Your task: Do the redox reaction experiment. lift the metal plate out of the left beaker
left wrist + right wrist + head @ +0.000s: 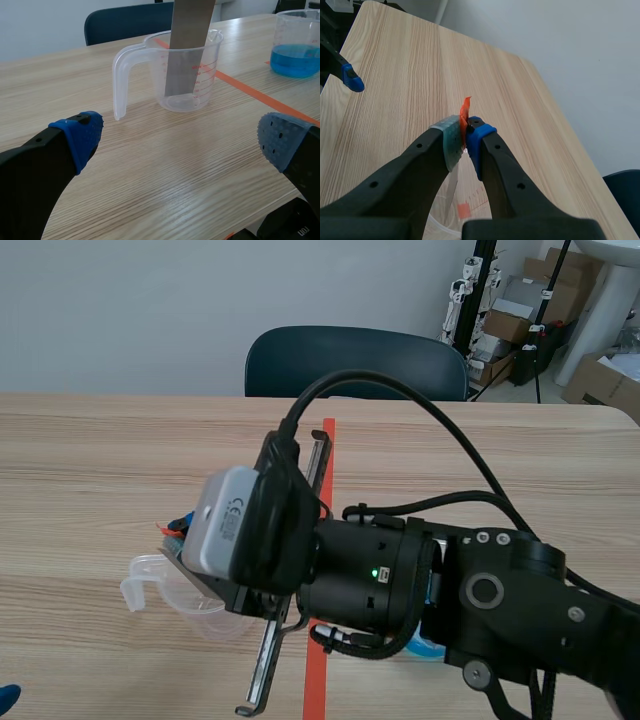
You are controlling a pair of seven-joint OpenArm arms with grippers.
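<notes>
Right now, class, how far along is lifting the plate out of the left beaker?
Done: the right claw is shut on the top of the plate. In hand: the lift, with the plate's lower end inside the beaker. Left: raising it clear of the rim. The left claw is open.

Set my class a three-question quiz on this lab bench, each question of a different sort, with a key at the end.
1. True or false: the left pincer is shut.
2. The metal plate stands in: A) the clear beaker; B) a metal tray; C) a person's hand.
3. What colour is the liquid in the other beaker?
Key: 1 false; 2 A; 3 blue.
</notes>
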